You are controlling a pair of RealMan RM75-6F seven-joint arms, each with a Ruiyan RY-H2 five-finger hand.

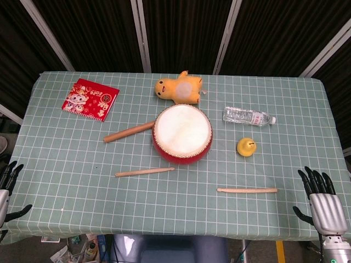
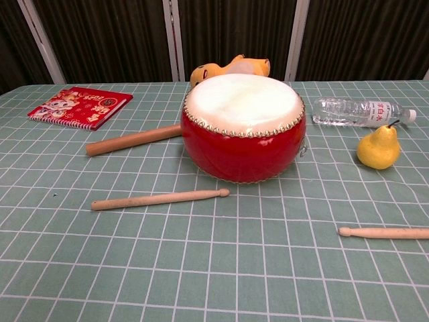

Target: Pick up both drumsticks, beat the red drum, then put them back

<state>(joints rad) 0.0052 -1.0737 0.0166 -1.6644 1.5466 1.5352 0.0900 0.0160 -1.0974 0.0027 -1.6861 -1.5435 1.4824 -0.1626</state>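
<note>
Red drum [image 1: 182,133]: sits mid-table, white skin up, flat on the green checked cloth [image 1: 66,159].
Left drumstick [image 1: 145,172]: lies well back from your front edge, just ahead-left of the drum, tip toward centre, touching nothing.
Right drumstick [image 1: 247,190]: lies front-right, well apart from the drum, roughly parallel to the edge.
Left hand [image 1: 7,189]: you have it off the table's left front corner, fingers apart, holding nothing.
Right hand [image 1: 323,204]: over the right front corner, fingers spread upward, holding nothing.
Open room: bare cloth runs along the whole front strip between both hands and the sticks; the left-centre is bare too.
Crowding: thick wooden rod [image 1: 129,131] ends against the drum's left side; yellow plush toy [image 1: 178,88] just behind the drum; pear [image 1: 246,146] near its right.
Water bottle [image 1: 248,116]: lies on its side, back right; label print too small for you to read.
Red booklet [image 1: 90,99]: back left; cartoon cover, gold writing unreadable.
</note>
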